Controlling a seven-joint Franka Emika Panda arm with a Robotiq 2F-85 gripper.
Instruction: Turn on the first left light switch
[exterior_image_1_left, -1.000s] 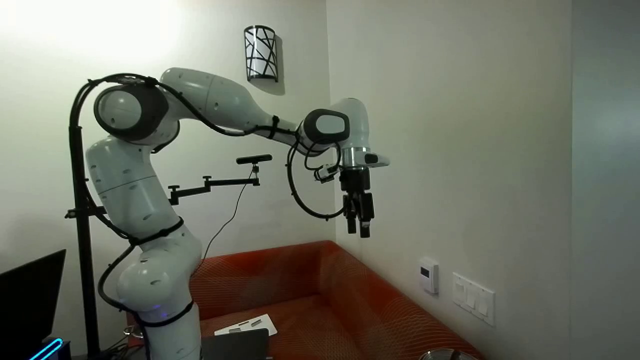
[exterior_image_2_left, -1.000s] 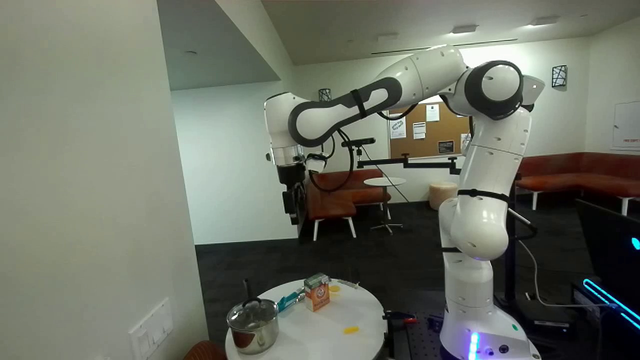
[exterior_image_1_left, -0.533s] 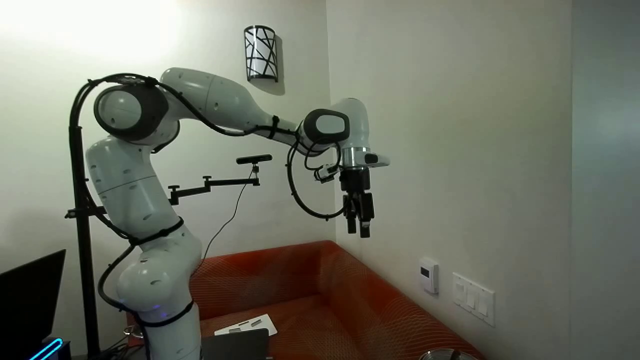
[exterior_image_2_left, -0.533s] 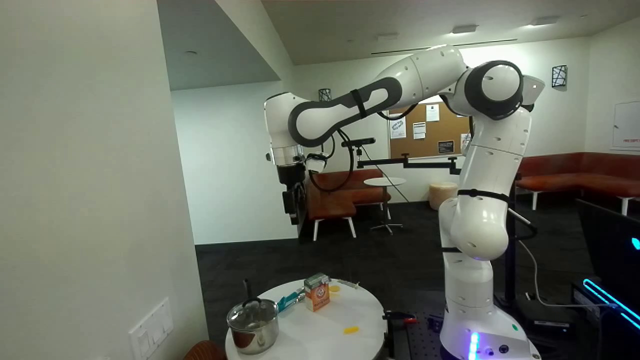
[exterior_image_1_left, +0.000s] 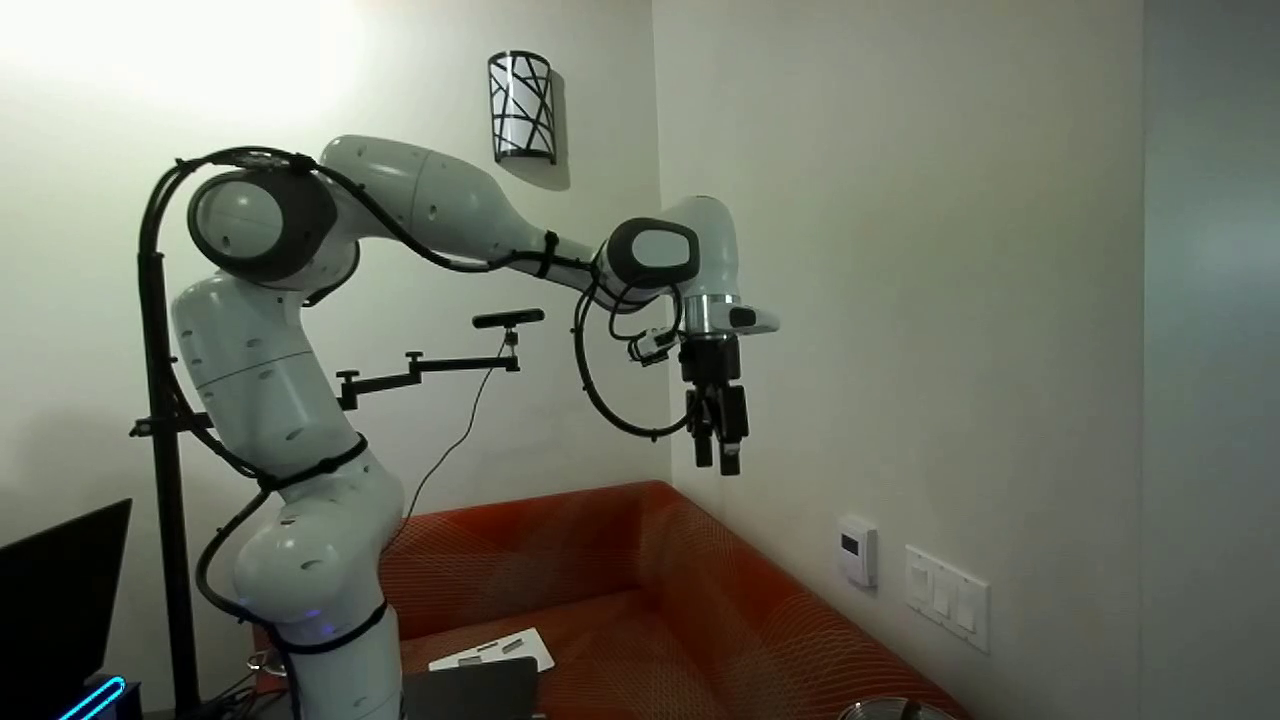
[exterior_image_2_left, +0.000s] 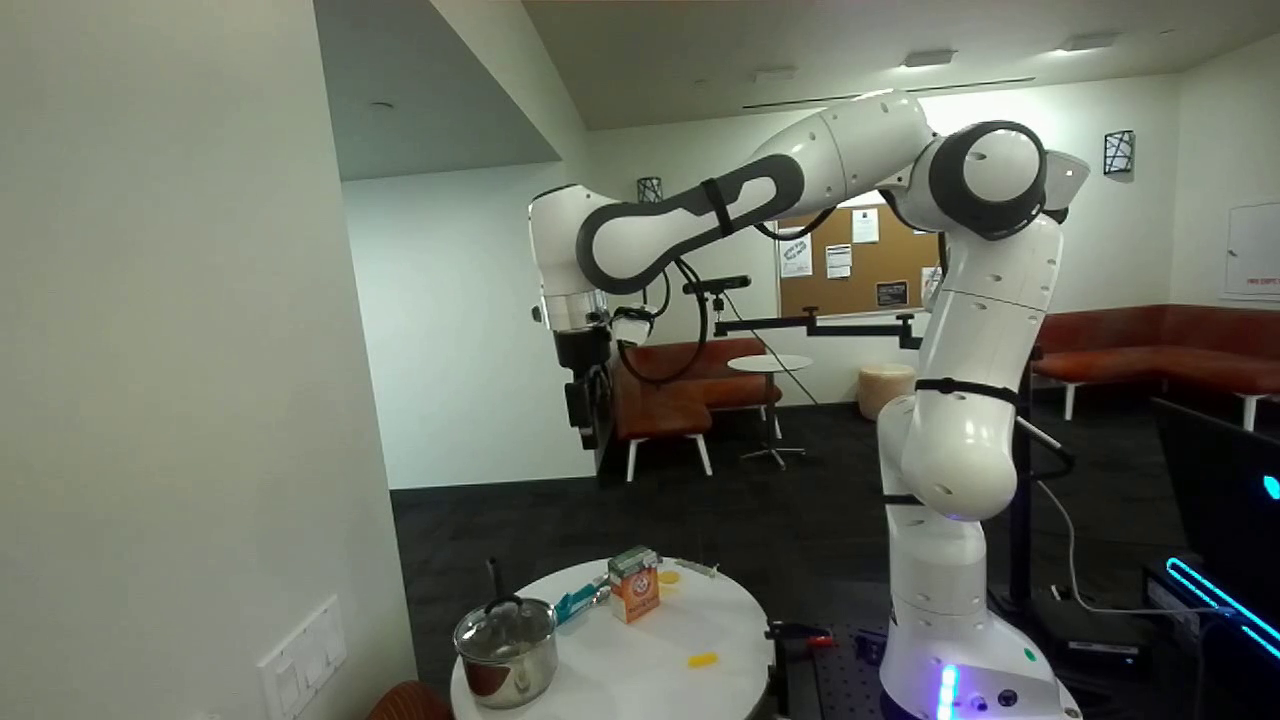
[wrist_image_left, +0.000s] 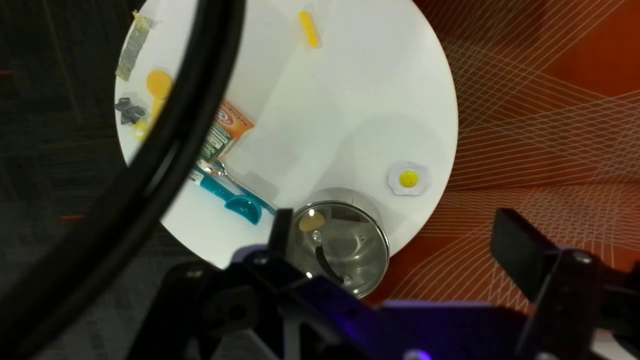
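A white switch plate with three rocker switches is on the wall, low at the right of an exterior view. Its left switch is closest to the thermostat. The same plate shows at the lower left of an exterior view. Whether the switches are on or off cannot be told. My gripper points down, well above the plate's height and apart from the wall; it also shows in an exterior view. In the wrist view my gripper has its fingers wide apart with nothing held. The plate is out of the wrist view.
A white thermostat is beside the plate. An orange-red bench runs along the wall beneath. A round white table bears a lidded steel pot, a baking soda box, a teal scoop and toy food. A camera arm stands behind.
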